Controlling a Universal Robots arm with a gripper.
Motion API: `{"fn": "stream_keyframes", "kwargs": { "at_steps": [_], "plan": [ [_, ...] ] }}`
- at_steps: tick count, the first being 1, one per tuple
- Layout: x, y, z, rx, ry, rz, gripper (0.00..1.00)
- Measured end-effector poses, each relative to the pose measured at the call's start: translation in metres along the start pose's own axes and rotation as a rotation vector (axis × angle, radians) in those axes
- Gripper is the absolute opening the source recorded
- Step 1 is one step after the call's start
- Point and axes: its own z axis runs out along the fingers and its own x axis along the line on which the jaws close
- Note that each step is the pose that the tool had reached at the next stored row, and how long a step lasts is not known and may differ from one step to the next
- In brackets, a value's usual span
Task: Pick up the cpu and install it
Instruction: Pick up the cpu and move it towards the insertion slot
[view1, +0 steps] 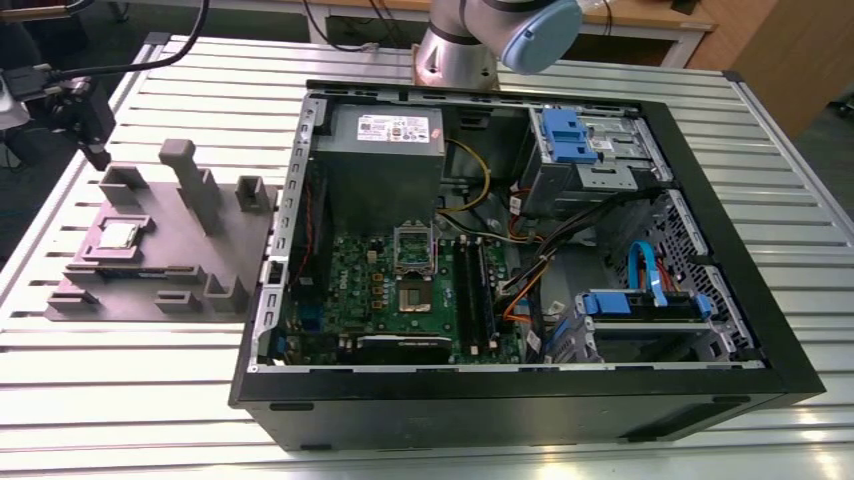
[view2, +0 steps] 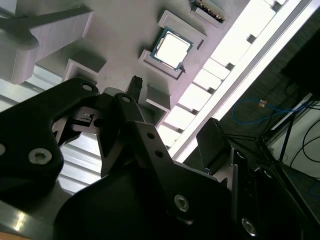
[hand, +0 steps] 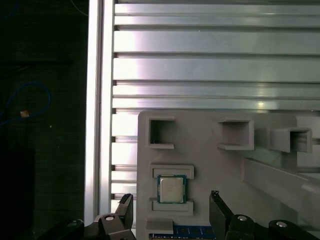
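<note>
Currently the gripper (view1: 94, 140) hangs over the far corner of a grey fixture block (view1: 160, 260), at the exterior view's left, raised clear of the block and touching nothing. Its fingers (hand: 125, 210) stand spread apart and hold nothing.

The cpu (view1: 118, 236) lies flat in a shallow seat on that block, metal top up, well apart from the open computer case (view1: 534, 385) that fills the middle of the slatted metal table (view1: 134, 380). In the first wrist view the cpu (hand: 172, 189) sits squarely between the two dark fingertips as the camera looks down on it, with a pale ledge of the block (hand: 210, 170) just beside each of two opposite edges. Neither fingertip touches the chip. In the second wrist view the cpu (view2: 172, 47) shows beyond the gripper's black body, bright and square in its seat, with one fingertip (view2: 135, 84) near it but apart.

Inside the case the green motherboard (view1: 360, 270) lies exposed, on the case's side nearest the block. The arm (view1: 467, 40) rises from the table's far edge, behind the case.
</note>
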Motion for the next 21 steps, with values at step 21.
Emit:
{"fn": "stream_keyframes", "kwargs": {
  "at_steps": [21],
  "plan": [
    [-0.0013,-0.0042,0.0296,0.0005,0.0012,-0.008,0.71]
  ]
}}
